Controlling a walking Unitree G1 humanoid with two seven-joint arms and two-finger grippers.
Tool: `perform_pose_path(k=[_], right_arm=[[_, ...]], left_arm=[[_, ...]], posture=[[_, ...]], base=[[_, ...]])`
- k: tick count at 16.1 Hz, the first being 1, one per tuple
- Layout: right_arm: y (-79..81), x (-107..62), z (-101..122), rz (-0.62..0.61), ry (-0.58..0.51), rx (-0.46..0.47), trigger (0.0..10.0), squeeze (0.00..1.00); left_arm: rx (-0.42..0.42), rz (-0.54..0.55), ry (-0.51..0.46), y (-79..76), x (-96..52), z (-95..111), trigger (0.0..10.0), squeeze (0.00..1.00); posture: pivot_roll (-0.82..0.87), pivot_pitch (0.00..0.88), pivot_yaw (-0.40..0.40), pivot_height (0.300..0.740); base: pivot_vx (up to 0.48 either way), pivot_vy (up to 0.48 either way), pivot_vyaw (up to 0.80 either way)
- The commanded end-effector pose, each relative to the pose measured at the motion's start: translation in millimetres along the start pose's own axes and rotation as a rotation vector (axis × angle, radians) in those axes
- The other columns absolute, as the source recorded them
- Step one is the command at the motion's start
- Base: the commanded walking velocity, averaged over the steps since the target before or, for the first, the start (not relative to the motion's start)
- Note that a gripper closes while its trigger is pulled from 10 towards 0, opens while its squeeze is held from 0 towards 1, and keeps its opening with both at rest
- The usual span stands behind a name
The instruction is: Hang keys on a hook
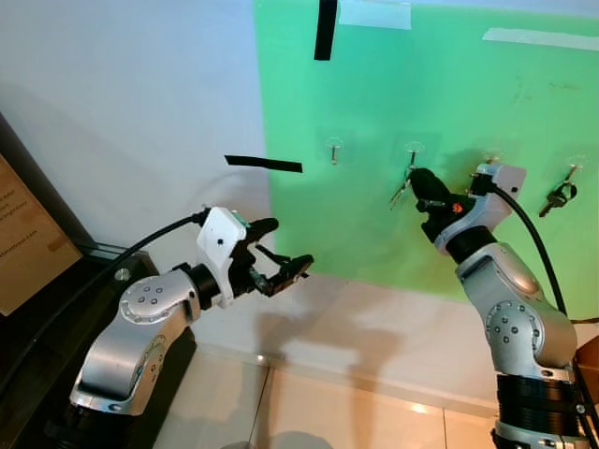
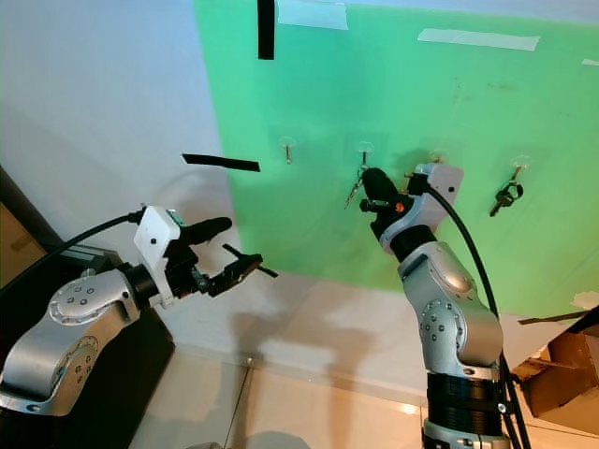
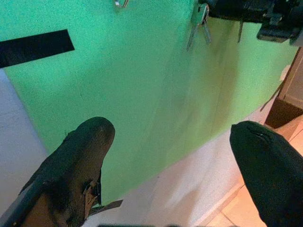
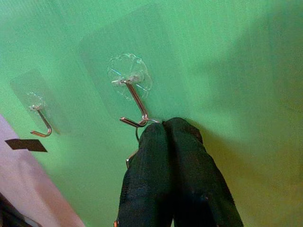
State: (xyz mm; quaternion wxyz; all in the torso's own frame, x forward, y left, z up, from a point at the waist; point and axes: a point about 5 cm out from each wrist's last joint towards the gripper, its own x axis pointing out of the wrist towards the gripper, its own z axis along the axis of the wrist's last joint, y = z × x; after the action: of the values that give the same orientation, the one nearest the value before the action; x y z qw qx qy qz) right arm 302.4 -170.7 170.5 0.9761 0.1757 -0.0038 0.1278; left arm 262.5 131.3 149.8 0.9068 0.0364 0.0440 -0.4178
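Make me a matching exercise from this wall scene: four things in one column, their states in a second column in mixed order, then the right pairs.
Things:
1. left gripper
2. right gripper
3. leftmost hook
4. rightmost hook

States:
A. bare, nothing hanging on it
B. fingers closed together at a hook, holding a key ring
C. fingers apart, held away from the wall
D. already carries a dark-headed bunch of keys

Pairs: 1-C, 2-B, 3-A, 4-D
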Motion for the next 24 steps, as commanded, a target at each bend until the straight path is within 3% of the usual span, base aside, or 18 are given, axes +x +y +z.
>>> perform_pose_path(k=[1, 4, 5, 6, 9, 11, 14, 19, 21, 22, 24], right_arm=[[-9.1, -0.8, -13.0, -0.066, 0.074, 0.005, 10.0, 0.0], [-10.6, -4.4, -16.7, -0.084, 0.083, 0.006, 10.0, 0.0], [-10.3, -6.2, -18.2, -0.086, 0.085, 0.004, 10.0, 0.65], [-9.9, -9.8, -20.4, -0.092, 0.087, -0.001, 10.0, 1.0], [-8.1, -19.1, -22.0, -0.098, 0.071, 0.006, 10.0, 1.0], [-7.2, -22.6, -22.8, -0.093, 0.063, 0.009, 10.0, 1.0], [-4.4, -36.2, -29.1, -0.076, 0.048, -0.019, 10.0, 1.0], [-0.8, -35.4, -16.6, -0.062, -0.053, -0.023, 10.0, 1.0], [-5.6, -42.8, -29.5, -0.095, 0.029, -0.143, 10.0, 1.0], [-7.5, -48.4, -44.2, -0.131, 0.152, -0.211, 10.0, 1.0], [-5.1, -59.4, -54.5, -0.173, 0.208, -0.24, 10.0, 1.0]], left_arm=[[0.008, -0.009, -0.01, -2.3, -1.0, 3.2, 10.0, 0.0], [-0.033, -0.022, -0.066, -4.8, 1.6, 9.6, 10.0, 0.0], [-0.043, -0.037, -0.076, -6.7, 2.8, 11.1, 10.0, 0.0], [-0.069, -0.072, -0.097, -10.5, 4.7, 13.7, 10.0, 0.0], [-0.122, -0.167, -0.107, -18.5, 6.5, 15.9, 10.0, 0.0], [-0.124, -0.173, -0.104, -18.9, 6.5, 15.3, 10.0, 0.0], [-0.091, -0.069, -0.096, -8.3, 7.3, 10.5, 10.0, 0.0], [-0.072, 0.041, -0.084, 0.8, 7.0, 7.4, 10.0, 0.0], [-0.048, 0.183, -0.039, 10.8, 1.9, -4.8, 10.0, 0.0], [-0.033, 0.257, -0.03, 14.9, -2.3, -12.4, 10.0, 0.0], [0.006, 0.317, 0.043, 15.4, -7.7, -26.8, 10.0, 0.0]], posture=[[-0.04, 0.0, 0.044, 0.74], [-0.04, 0.0, 0.044, 0.74], [-0.05, 0.0, 0.048, 0.74], [-0.05, 0.0, 0.05, 0.74], [-0.06, 0.0, 0.061, 0.74], [-0.07, 0.0, 0.062, 0.74], [-0.07, 0.0, 0.06, 0.74], [-0.07, 0.0, 0.06, 0.74], [-0.07, 0.0, 0.057, 0.74], [-0.07, 0.0, 0.056, 0.74], [-0.08, 0.0, 0.054, 0.74]], base=[[0.0, 0.0, 0.0], [0.0, 0.0, 0.0], [0.0, 0.0, 0.0], [0.0, 0.0, 0.0], [0.0, 0.0, 0.0], [0.0, 0.0, 0.0], [0.0, 0.0, 0.0], [0.0, 0.0, 0.0], [0.0, 0.0, 0.0], [0.0, 0.0, 0.0], [0.0, 0.0, -0.78]])
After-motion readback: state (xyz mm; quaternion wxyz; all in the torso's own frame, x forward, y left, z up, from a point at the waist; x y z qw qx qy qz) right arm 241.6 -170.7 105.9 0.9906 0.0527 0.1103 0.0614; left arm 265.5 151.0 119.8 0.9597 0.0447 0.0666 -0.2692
